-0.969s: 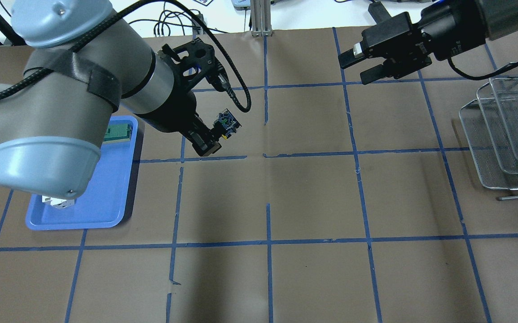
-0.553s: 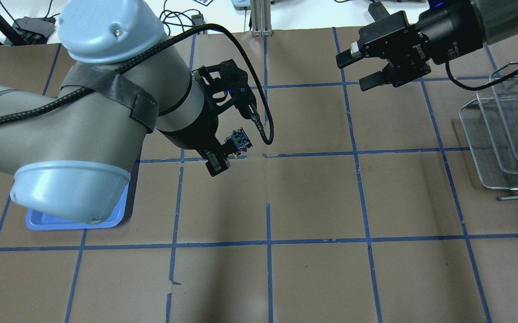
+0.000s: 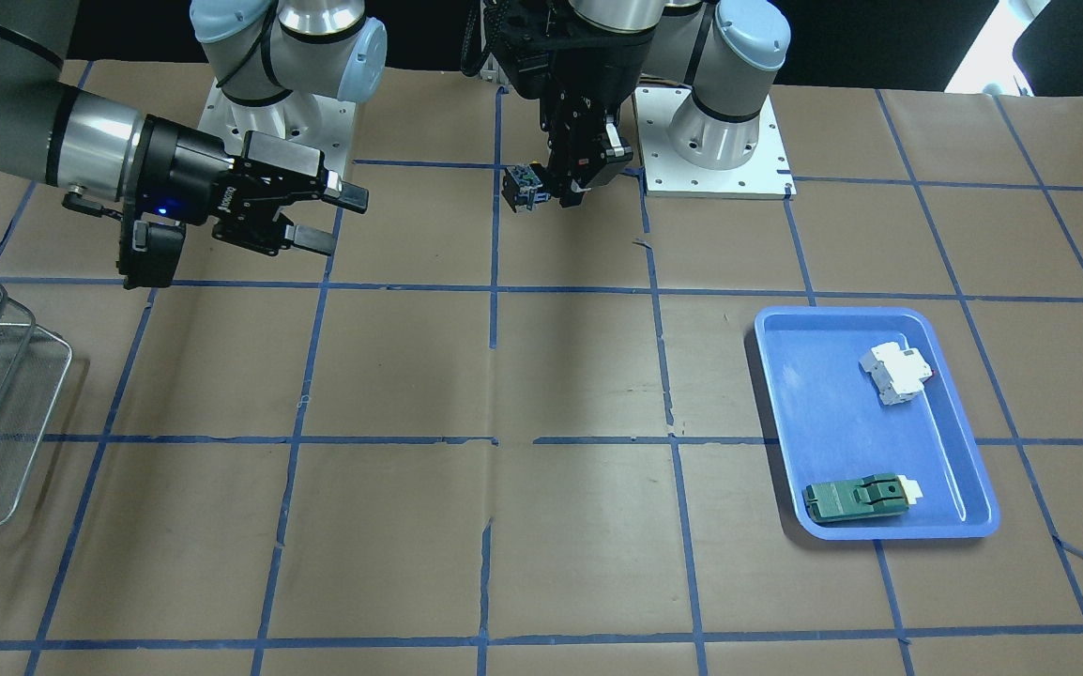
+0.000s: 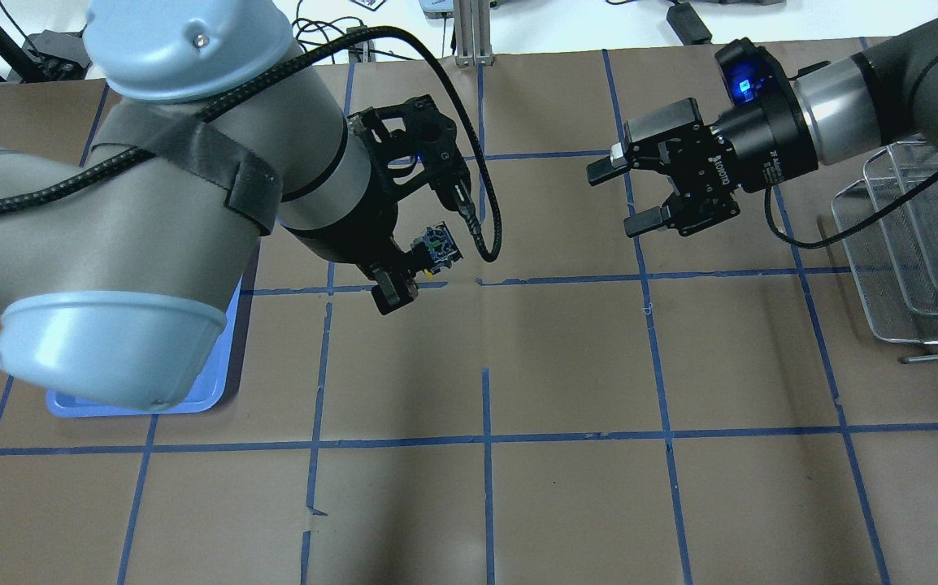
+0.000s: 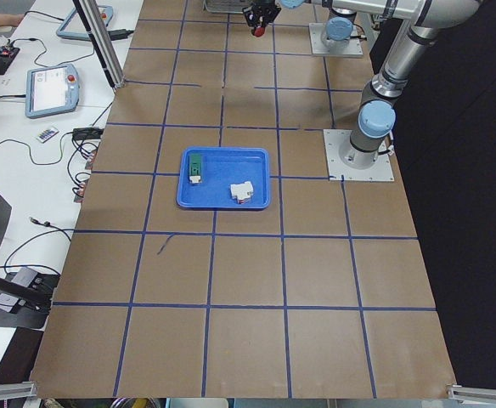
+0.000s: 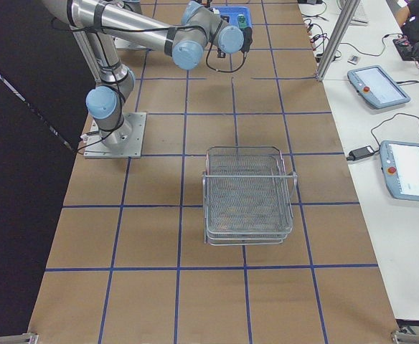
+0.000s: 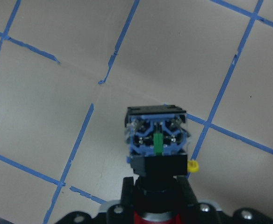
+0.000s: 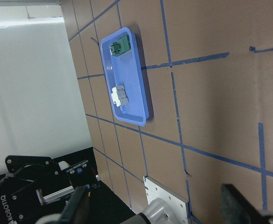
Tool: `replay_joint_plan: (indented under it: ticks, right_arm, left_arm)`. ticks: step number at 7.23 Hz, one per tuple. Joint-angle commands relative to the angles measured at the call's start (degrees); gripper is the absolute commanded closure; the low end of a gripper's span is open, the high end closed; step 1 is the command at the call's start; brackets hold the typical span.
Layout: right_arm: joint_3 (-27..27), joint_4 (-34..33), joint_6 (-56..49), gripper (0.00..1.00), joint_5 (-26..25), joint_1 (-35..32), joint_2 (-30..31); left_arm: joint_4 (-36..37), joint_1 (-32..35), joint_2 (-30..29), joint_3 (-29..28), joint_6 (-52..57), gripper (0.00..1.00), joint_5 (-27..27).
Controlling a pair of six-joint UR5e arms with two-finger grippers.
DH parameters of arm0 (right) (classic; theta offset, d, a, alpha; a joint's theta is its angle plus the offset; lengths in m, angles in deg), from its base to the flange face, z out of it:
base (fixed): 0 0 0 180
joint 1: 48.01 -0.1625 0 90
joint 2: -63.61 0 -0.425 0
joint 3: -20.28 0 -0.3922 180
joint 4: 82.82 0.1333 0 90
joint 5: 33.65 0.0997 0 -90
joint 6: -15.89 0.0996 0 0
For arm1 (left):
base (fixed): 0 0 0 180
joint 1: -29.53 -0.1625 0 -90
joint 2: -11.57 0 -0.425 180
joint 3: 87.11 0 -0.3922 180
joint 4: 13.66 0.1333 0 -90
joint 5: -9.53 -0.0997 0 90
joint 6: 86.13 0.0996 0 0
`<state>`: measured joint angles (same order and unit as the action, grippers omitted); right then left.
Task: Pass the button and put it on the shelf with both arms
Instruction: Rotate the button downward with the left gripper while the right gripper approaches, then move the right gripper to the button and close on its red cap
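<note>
My left gripper [image 4: 404, 272] is shut on the button [image 4: 435, 247] and holds it above the table's middle, blue and yellow base pointing toward the right arm. The left wrist view shows the button [image 7: 157, 140] base-first, with its red cap low in the frame between the fingers. In the front view the button [image 3: 525, 186] hangs near the robot's base. My right gripper [image 4: 627, 195] is open and empty, jaws facing the button across a gap of about one grid square. The wire-mesh shelf [image 4: 916, 244] stands at the right edge, also in the right exterior view [image 6: 247, 192].
A blue tray [image 3: 870, 422] on the left arm's side holds a white breaker block [image 3: 896, 373] and a flat green part [image 3: 856, 498]. The left arm's elbow [image 4: 152, 244] covers most of the tray in the overhead view. Blue tape gridlines cross the brown table.
My right gripper has dropped lower and moved toward the table's middle, closer to the button, still open. My left gripper carried the button toward the middle, then held nearly still.
</note>
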<state>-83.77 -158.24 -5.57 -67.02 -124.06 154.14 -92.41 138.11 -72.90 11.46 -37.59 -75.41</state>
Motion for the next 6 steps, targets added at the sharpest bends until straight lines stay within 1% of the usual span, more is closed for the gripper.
replay_joint_plan:
  ticks: [1, 2, 4, 5, 6]
  right_arm:
    - [-1.9, -0.4, 4.9, 0.00, 4.4, -0.9, 0.3]
    - [-1.9, -0.2, 5.4, 0.00, 5.8, -3.3, 0.3]
    - [-1.9, -0.4, 8.3, 0.00, 6.0, -8.4, 0.4]
    - [-1.5, -1.1, 8.4, 0.00, 6.0, -10.0, 0.4]
    - [-1.9, -3.9, 8.4, 0.00, 6.0, -10.7, 0.1]
  left_arm:
    - [0.5, -0.2, 0.1, -0.1, -0.1, 1.00, 0.4]
    - [0.7, -0.2, 0.1, -0.2, -0.3, 1.00, 1.7]
    - [0.7, -0.2, -0.3, -1.4, -0.5, 1.00, 2.1]
    - [0.8, -0.3, -0.3, -1.5, -0.5, 1.00, 2.2]
    - [0.7, -0.3, -0.3, -1.5, -0.5, 1.00, 2.2]
